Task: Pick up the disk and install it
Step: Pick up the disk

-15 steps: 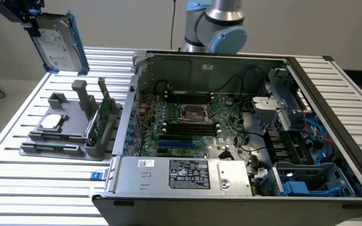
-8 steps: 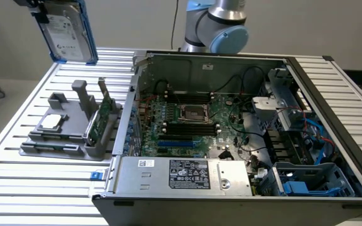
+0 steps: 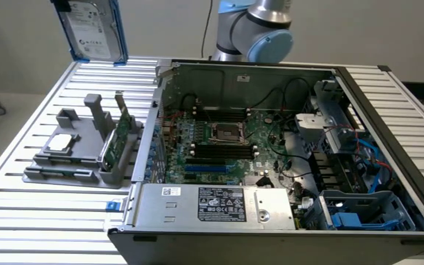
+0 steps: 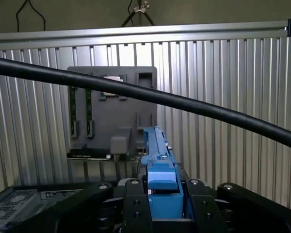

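Closest to the wrist camera, I am seeing the disk point(image 4: 157, 165) edge-on: its blue carrier frame is running straight away from the lens, seated between the black fingers point(image 4: 133, 204) of the gripper point(image 4: 161, 196). Both fingers are pressing on the blue frame, one on each side, so the gripper is clamped on the disk. In the exterior view, the disk point(image 3: 90, 27) is hanging upright in the air, label side facing the camera, above the far corner of the table point(image 3: 42, 221) on the exterior view's left, apart from the computer case point(image 3: 377, 116).

A black cable point(image 4: 194, 107) is crossing the wrist view in front of the grey tray point(image 4: 114, 104). In the exterior view that tray point(image 3: 72, 165) is lying on the slatted table just beside the case, on the exterior view's left. A green circuit card point(image 3: 120, 138) is standing on edge in it, and a small silver chip point(image 3: 61, 142) is lying flat in it.

The case is lying open on its side, exposing the motherboard point(image 3: 227, 138), a labelled power supply point(image 3: 212, 204) along the near edge, and a blue drive bay point(image 3: 366, 215) at the near corner on the exterior view's right. The arm point(image 3: 260, 27) is standing behind the far wall of the case.
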Action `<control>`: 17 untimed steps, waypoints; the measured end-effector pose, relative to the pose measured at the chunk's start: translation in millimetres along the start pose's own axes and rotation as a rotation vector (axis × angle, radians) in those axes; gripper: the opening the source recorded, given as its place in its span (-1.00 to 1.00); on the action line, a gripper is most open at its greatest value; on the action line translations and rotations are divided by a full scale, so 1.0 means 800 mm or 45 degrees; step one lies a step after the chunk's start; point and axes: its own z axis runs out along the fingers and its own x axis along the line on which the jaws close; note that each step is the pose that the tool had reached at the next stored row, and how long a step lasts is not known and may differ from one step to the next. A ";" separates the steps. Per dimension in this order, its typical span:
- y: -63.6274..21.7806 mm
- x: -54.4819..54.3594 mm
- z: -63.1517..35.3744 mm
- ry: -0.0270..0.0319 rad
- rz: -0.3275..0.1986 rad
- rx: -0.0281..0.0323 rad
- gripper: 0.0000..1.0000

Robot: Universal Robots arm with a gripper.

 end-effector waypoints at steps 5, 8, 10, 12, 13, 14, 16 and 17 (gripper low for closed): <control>-0.028 -0.001 0.000 -0.0112 0.000 -0.0011 -0.35; -0.046 -0.001 0.000 -0.0178 0.000 -0.0018 -0.35; -0.057 -0.001 0.000 -0.0215 0.000 -0.0023 -0.35; -0.068 -0.002 0.000 -0.0254 0.000 -0.0026 -0.35; -0.074 -0.002 0.000 -0.0270 0.000 -0.0028 -0.35; -0.079 -0.002 0.000 -0.0284 0.000 -0.0029 -0.35; -0.091 -0.002 0.000 -0.0313 0.000 -0.0033 -0.35; -0.097 -0.002 0.001 -0.0329 0.000 -0.0036 -0.35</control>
